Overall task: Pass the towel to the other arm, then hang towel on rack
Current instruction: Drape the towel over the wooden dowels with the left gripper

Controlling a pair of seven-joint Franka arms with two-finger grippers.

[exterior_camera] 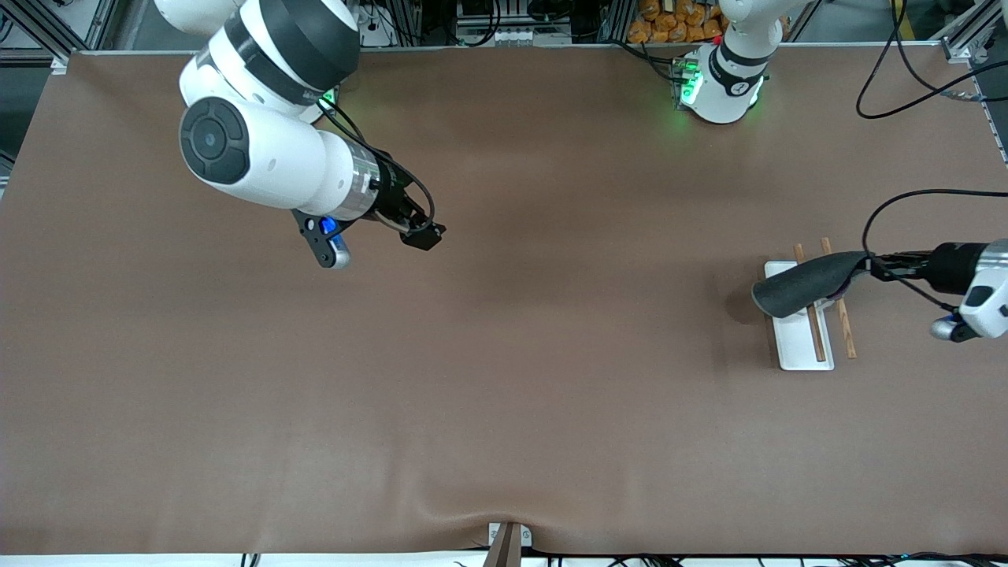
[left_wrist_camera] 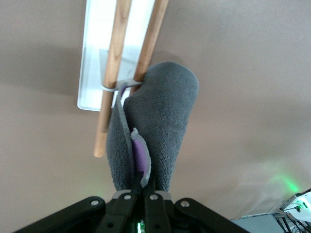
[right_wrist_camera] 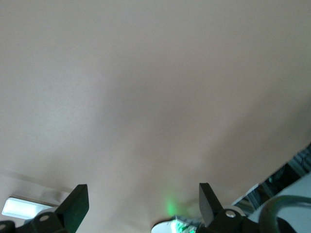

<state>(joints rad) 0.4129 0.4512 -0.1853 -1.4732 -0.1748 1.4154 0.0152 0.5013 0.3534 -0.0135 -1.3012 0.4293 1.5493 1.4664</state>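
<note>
At right centre of the front frame, left gripper (exterior_camera: 874, 264) is clamped on one end of the towel (exterior_camera: 807, 285), holding it over the rack (exterior_camera: 803, 346). Cloth hangs out from the fingers across the two wooden rods (exterior_camera: 844, 323), its free end drooping over the white base. Left wrist view: towel (left_wrist_camera: 158, 131) pinched tight between the fingertips, folded, lying over the rods (left_wrist_camera: 112, 73) near the metal bracket (left_wrist_camera: 116, 86); whether it rests on them or only hangs above, cannot tell.

Right gripper (exterior_camera: 421, 234), upper left of the front frame, moves over bare table (exterior_camera: 504, 378), fingers (right_wrist_camera: 75, 208) spread wide, holding nothing.

Judgement: handover looks done; hanging step in hand. Next move calls for lowering the cloth so it drapes on the rods, then letting go.
</note>
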